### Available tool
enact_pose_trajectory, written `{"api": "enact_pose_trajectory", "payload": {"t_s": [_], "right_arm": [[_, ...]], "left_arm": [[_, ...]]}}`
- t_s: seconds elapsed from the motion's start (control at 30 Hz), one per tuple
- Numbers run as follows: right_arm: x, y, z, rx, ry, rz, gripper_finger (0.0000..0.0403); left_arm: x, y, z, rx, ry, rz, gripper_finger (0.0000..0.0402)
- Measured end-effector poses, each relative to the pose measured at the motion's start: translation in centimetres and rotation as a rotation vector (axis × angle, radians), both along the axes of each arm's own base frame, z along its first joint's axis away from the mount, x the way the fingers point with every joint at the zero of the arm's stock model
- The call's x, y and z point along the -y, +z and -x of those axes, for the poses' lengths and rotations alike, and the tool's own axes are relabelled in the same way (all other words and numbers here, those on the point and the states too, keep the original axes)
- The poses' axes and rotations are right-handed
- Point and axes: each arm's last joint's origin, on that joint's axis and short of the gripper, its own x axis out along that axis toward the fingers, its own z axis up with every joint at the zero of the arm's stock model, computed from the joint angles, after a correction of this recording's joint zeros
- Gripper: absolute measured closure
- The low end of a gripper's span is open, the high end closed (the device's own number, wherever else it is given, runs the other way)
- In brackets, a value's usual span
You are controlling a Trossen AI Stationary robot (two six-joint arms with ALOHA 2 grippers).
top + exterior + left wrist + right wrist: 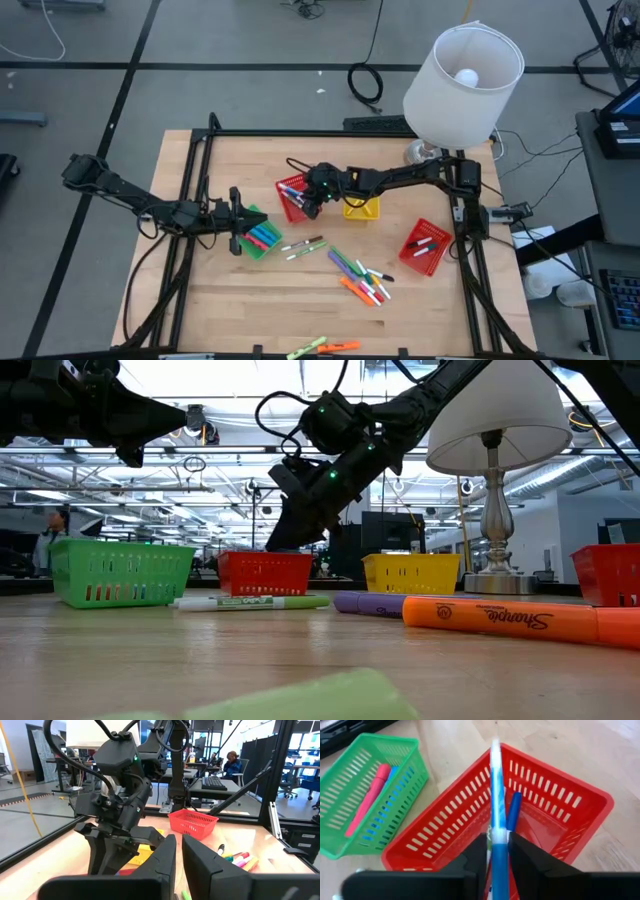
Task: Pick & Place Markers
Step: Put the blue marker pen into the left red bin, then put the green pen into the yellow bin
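My right gripper point(497, 851) reaches from the table's right over the red basket point(293, 195) at mid table. It slants down and is shut on a blue marker point(497, 810). A second blue marker point(514, 812) leans inside that basket. My left gripper point(246, 222) hangs level over the green basket point(262, 240), which holds pink and blue markers point(370, 800). Its fingers point(165, 862) are shut with nothing between them. Loose markers point(360, 278) lie on the wood. My right gripper pinches the blue marker's barrel point(498, 837) between its two fingers. The marker lies along the fingers and sticks out ahead of them. The fingers slant down from the table's right side. The marker's free end point(495, 750) points over the red basket; whether it touches the basket, I cannot tell.
A yellow basket point(362, 208) stands right of the red one, and another red basket point(425, 247) sits at the right edge. A lamp point(462, 75) stands at the far right. More markers point(303, 245) lie mid table and at the near edge point(322, 347).
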Motion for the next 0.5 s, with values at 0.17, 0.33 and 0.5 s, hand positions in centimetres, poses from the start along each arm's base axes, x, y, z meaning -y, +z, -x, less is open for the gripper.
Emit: {"api": "enact_pose_trajectory", "payload": {"t_s": [0.17,0.33,0.5], "right_arm": [[0.0,0.0,0.0,0.0,-0.001,-0.001,0.0301],[0.0,0.4,0.1,-0.006,0.041,0.051,0.0303],[-1.0,5.6,1.6,0.06,0.143,0.148,0.0314]], "left_arm": [[0.0,0.0,0.0,0.0,0.0,0.0,0.0364],[0.0,0.0,0.0,0.0,0.0,0.0,0.0364],[0.0,0.0,0.0,-0.003,-0.001,-0.001,0.0364]]}}
